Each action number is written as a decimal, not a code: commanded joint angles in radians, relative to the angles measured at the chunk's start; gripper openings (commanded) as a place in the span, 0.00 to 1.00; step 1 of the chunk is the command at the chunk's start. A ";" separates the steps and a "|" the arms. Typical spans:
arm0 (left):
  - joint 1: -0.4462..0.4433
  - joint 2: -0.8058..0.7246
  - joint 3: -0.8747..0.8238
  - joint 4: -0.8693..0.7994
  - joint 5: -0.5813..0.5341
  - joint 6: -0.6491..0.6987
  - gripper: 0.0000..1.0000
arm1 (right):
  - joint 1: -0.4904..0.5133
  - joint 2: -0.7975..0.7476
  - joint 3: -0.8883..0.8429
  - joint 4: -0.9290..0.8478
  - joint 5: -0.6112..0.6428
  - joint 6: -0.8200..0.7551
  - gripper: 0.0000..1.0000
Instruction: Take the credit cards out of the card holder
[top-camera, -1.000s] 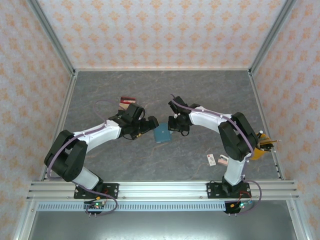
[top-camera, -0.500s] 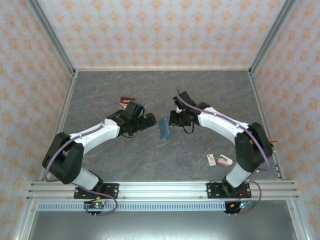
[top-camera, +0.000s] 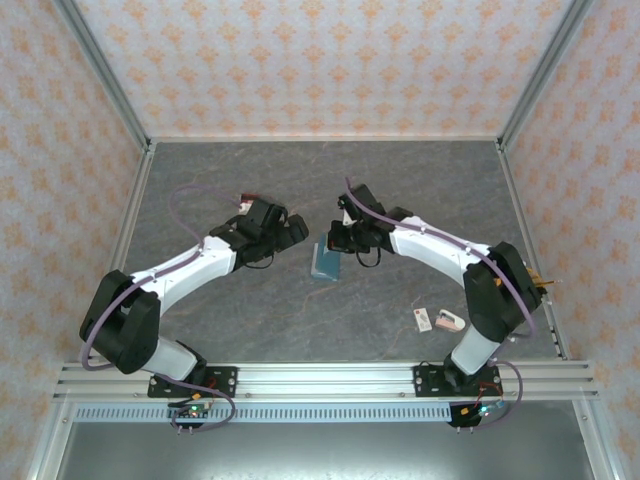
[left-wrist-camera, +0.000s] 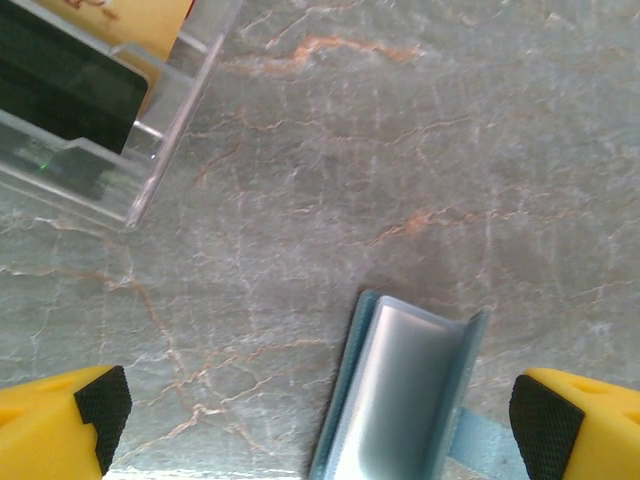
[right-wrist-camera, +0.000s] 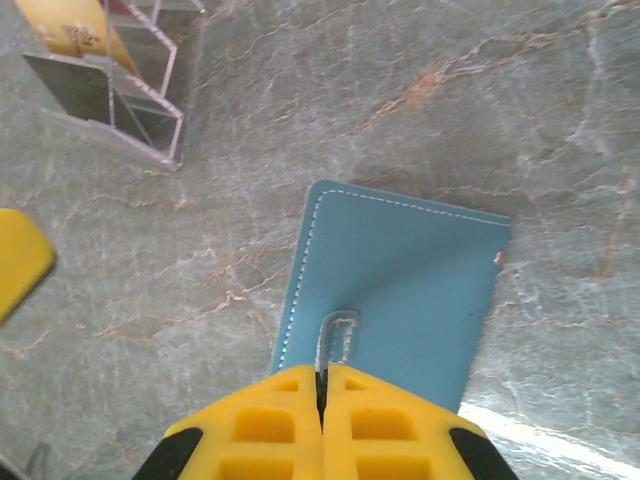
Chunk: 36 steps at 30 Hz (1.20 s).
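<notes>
The teal card holder (top-camera: 325, 263) is at mid-table between the two grippers. My right gripper (right-wrist-camera: 322, 385) is shut on the small stitched strap (right-wrist-camera: 337, 335) of its outer cover (right-wrist-camera: 400, 290). In the top view that gripper (top-camera: 338, 241) is at the holder's far edge. In the left wrist view the card holder (left-wrist-camera: 400, 400) is tipped up and partly open, showing a pale glossy sleeve inside. My left gripper (left-wrist-camera: 317, 412) is wide open just left of it, with its pads (left-wrist-camera: 100, 405) apart and holding nothing. The credit cards are hidden.
A clear tray (left-wrist-camera: 150, 170) with dark and tan contents stands behind the left gripper (top-camera: 293, 228); it is also in the right wrist view (right-wrist-camera: 150, 120). A white tag (top-camera: 423, 319) and a pinkish lump (top-camera: 450, 320) lie near the right arm's base.
The right gripper has shut on the holder's strap and tipped the holder up off its flat position. The left gripper has drawn back a little, still open.
</notes>
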 joint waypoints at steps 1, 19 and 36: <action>0.006 0.000 0.011 0.027 -0.027 -0.028 1.00 | -0.028 -0.026 0.012 -0.057 0.101 -0.045 0.03; -0.090 0.176 0.045 0.118 0.197 -0.058 0.87 | -0.147 -0.035 -0.073 -0.153 0.248 -0.211 0.03; -0.100 0.344 0.263 -0.063 0.195 0.066 0.58 | -0.148 0.090 -0.083 -0.085 0.324 -0.208 0.03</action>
